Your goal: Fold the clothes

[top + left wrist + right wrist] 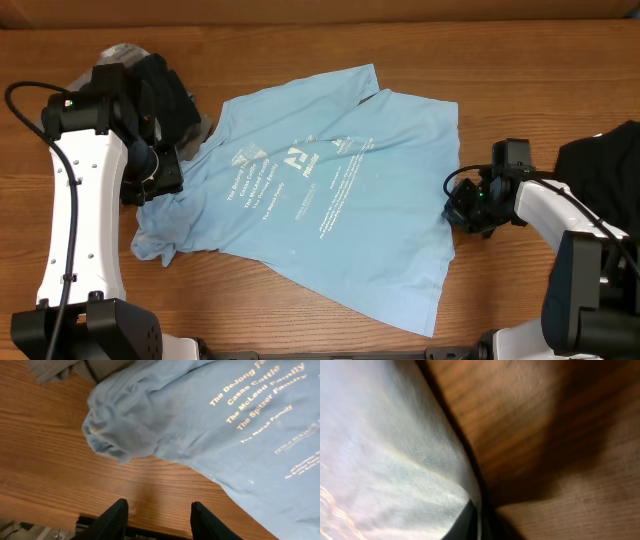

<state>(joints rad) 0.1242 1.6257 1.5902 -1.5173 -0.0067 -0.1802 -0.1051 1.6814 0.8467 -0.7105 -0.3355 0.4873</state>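
Our right gripper (462,207) is clenched at the edge of the T-shirt (330,210) beside it. Our left gripper (159,507) hangs released, the sleeve (107,430) just ahead. We fear a thin pinch slips when lifted, skewing the fold.

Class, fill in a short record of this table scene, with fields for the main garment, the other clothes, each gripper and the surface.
main garment: light blue T-shirt, spread out with its lettering up and its left sleeve bunched
other clothes: black garment at the right edge; dark and grey pile at the far left
left gripper: open, nothing between its fingers, over bare wood beside the bunched sleeve
right gripper: shut at the shirt's right edge; whether cloth is pinched is unclear
surface: wooden table
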